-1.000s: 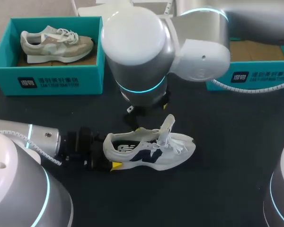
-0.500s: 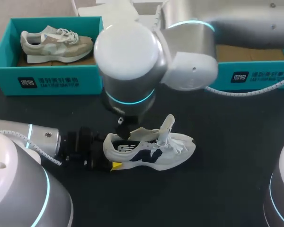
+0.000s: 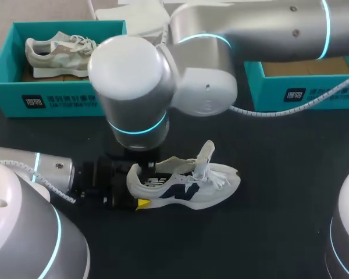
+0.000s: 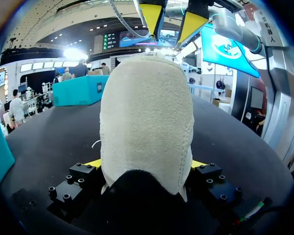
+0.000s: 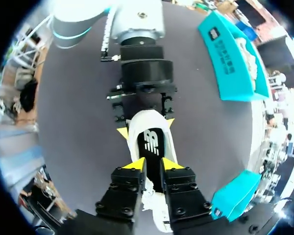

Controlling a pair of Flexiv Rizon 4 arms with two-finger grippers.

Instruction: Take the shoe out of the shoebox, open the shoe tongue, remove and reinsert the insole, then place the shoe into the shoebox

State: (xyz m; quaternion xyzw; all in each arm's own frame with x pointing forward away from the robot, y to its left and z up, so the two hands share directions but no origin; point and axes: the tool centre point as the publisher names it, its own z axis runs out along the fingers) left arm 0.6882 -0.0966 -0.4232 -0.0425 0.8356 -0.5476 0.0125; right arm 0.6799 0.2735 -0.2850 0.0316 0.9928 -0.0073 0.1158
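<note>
A white shoe (image 3: 189, 185) with a navy logo lies on its sole on the black table, its tongue (image 3: 206, 152) pulled up. My left gripper (image 3: 134, 187) comes in from the left, shut on the heel (image 4: 147, 122), one yellow tip on each side of it. My right gripper (image 5: 153, 164) hangs straight down above the shoe's mouth. Its yellow tips are drawn close together above the dark insole (image 5: 153, 139). From the left wrist, those tips (image 4: 170, 17) show just past the heel collar. In the head view my right wrist hides most of that gripper.
A teal shoebox (image 3: 58, 99) at the back left holds a beige shoe (image 3: 67, 52). A second teal box (image 3: 302, 93) stands at the back right. My right arm (image 3: 134, 81) reaches across the table's middle. White paper (image 3: 134, 14) lies at the far edge.
My right arm has swung left and come down, bringing its gripper over the shoe's mouth, where the fingers have closed. My left gripper and the shoe have stayed put.
</note>
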